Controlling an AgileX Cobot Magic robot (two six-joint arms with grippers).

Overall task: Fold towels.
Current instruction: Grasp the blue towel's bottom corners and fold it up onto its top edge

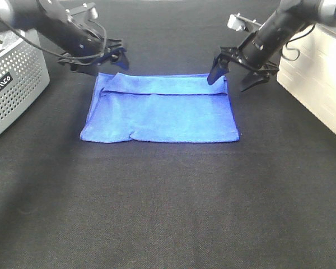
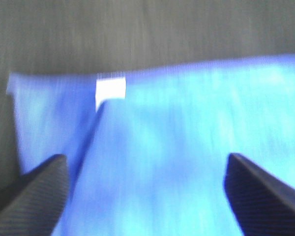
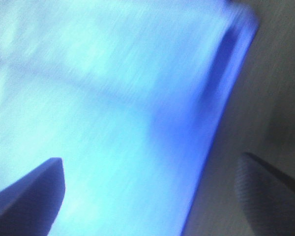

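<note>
While the royal-blue towel (image 1: 159,112) lies flat mid-table on the black cloth (image 1: 168,213), its far edge folded over in a narrow band, the left gripper (image 1: 113,60) hovers at its 11 o'clock corner, jaws spread wide, holding nothing. At 1 o'clock the right gripper (image 1: 231,83) straddles the other far corner, likewise agape. A grey perforated basket (image 1: 11,84) sits at 9 o'clock.

Probably a lab test bench: black cloth-covered table (image 1: 168,213), grey perforated basket (image 1: 14,89) at one edge, white box (image 1: 319,78) at the other
</note>
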